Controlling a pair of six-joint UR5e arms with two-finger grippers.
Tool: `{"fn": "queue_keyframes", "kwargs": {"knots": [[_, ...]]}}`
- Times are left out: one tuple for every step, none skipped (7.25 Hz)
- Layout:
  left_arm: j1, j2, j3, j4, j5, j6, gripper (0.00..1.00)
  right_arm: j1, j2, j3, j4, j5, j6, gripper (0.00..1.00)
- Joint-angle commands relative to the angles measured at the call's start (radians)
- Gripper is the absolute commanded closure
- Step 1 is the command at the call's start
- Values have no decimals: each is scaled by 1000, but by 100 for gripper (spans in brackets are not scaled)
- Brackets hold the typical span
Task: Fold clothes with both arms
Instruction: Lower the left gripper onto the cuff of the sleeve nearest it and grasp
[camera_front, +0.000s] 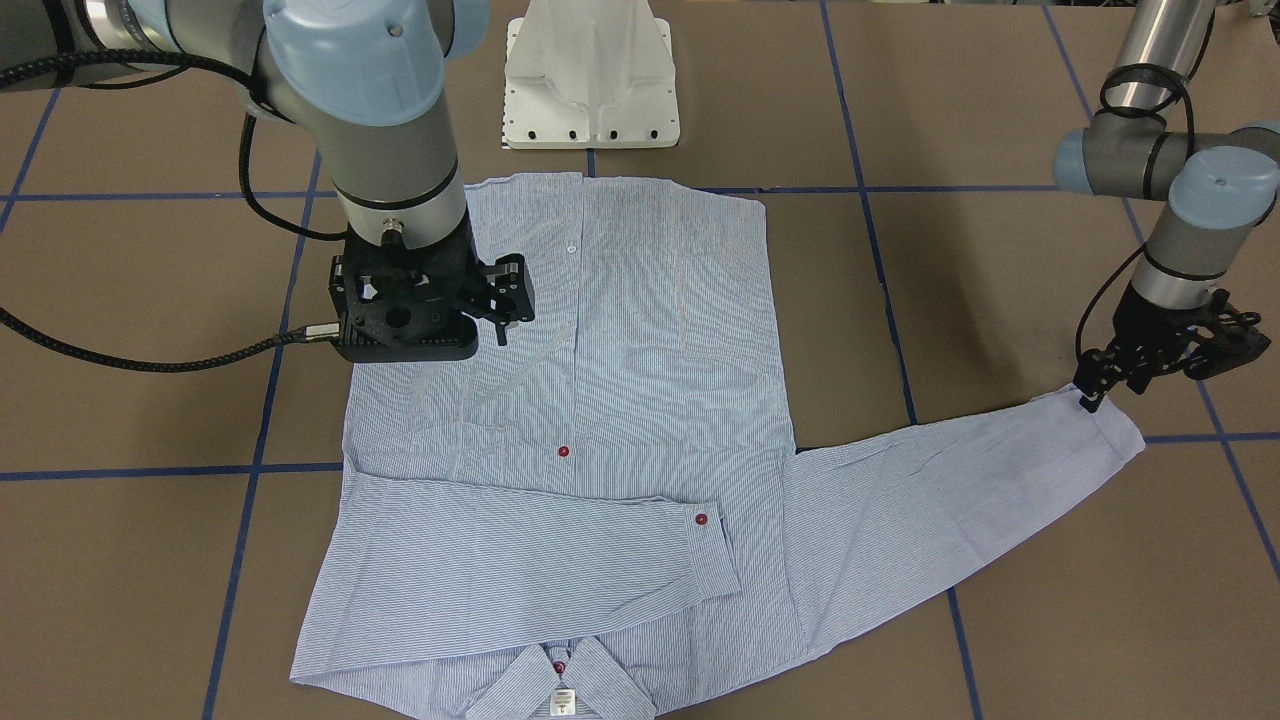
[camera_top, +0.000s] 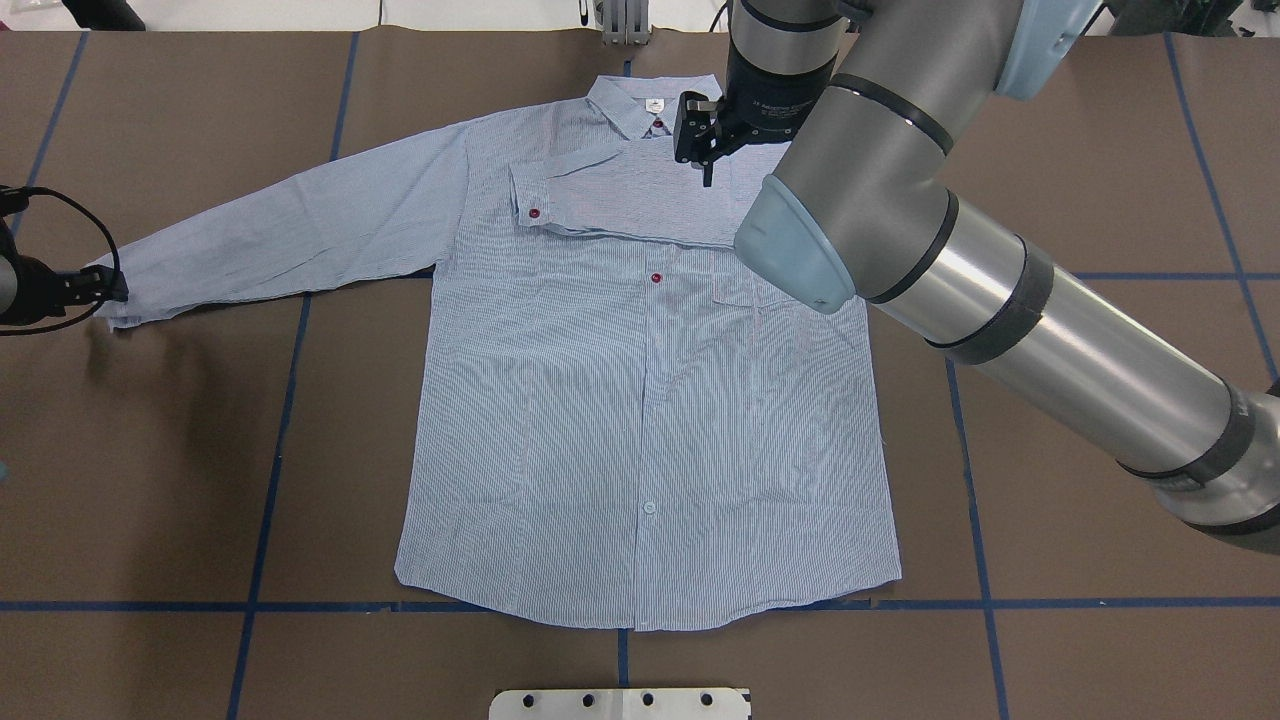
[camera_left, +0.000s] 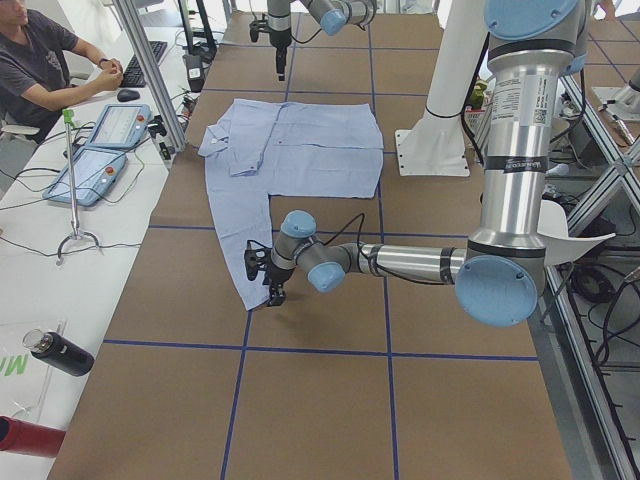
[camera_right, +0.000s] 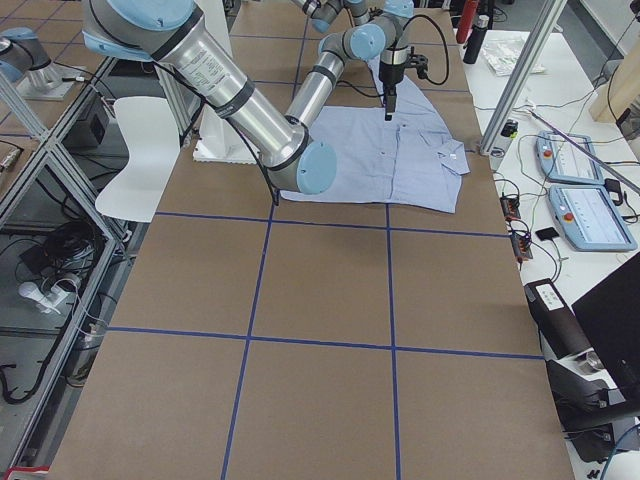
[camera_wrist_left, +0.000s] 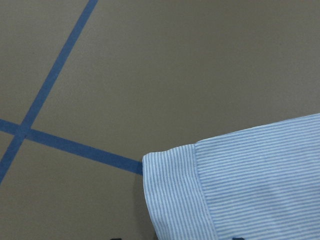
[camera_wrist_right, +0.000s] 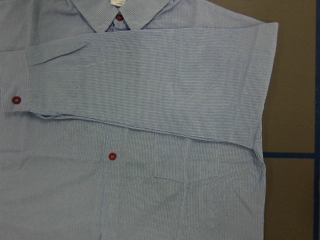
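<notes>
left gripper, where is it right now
At the far left edge of the overhead view, the left gripper sits at the cuff of the outstretched sleeve; in the front-facing view it's on the right.

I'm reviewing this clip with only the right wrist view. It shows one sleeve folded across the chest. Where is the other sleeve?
Observer: The other sleeve lies stretched out flat on the table, toward the robot's left.
Operator: Is anything near it?
Observer: The left gripper is down at its cuff.
Operator: Is the cuff off the table?
Observer: No. The left wrist view shows it lying flat on the brown surface.
</notes>
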Motion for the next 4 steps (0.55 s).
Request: {"fn": "queue_keyframes", "kwargs": {"knots": [[2, 0, 25, -34, 0, -2, 28, -1, -1, 0, 1, 0, 0, 1], [3, 0, 24, -34, 0, -5, 32, -1, -1, 0, 1, -2, 0, 0], [5, 0, 22, -34, 2, -5, 36, -1, -2, -1, 1, -2, 0, 0], [6, 0, 22, -34, 2, -5, 38, -1, -2, -1, 1, -2, -2, 1]]}}
